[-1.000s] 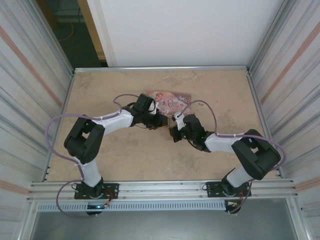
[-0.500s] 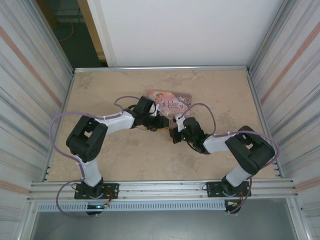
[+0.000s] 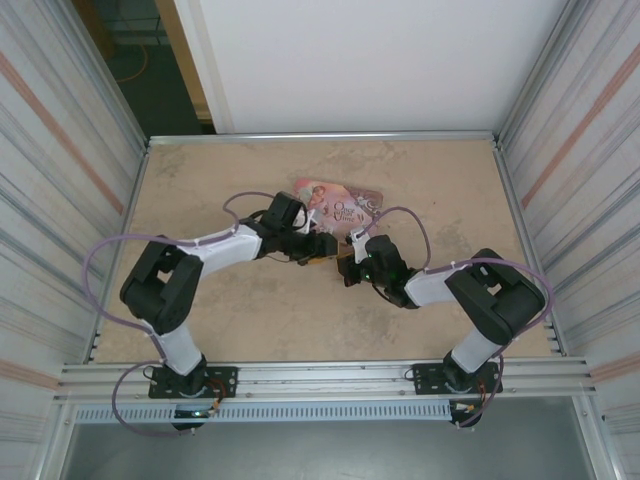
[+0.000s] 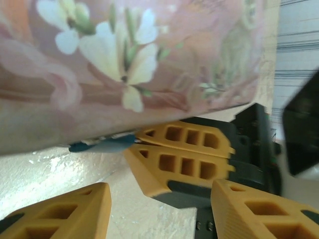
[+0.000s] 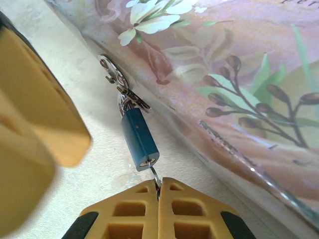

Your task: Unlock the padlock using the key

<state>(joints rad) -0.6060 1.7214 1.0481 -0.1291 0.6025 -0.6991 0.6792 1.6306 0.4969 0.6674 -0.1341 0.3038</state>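
Observation:
The small blue padlock (image 5: 140, 138) lies on the table against the front wall of the pink flowered tin (image 5: 239, 74), its silvery shackle (image 5: 121, 84) hooked through the tin's hasp. My right gripper (image 5: 159, 181) is shut on the key (image 5: 155, 175), whose thin metal end sits in the padlock's bottom face. In the left wrist view the padlock (image 4: 99, 145) peeks out under the tin (image 4: 129, 59), at the tip of the right gripper's fingers (image 4: 184, 154). My left gripper (image 4: 159, 199) hangs open just in front, holding nothing.
The tin (image 3: 338, 203) sits mid-table, slightly towards the back, with both grippers crowded along its near side, left gripper (image 3: 318, 247) and right gripper (image 3: 347, 265). A left finger (image 5: 35, 124) looms blurred beside the padlock. Metal-framed panels (image 3: 80, 200) enclose the table.
My left gripper has opened and its arm has shifted a little. The right gripper stays shut on the key at the padlock.

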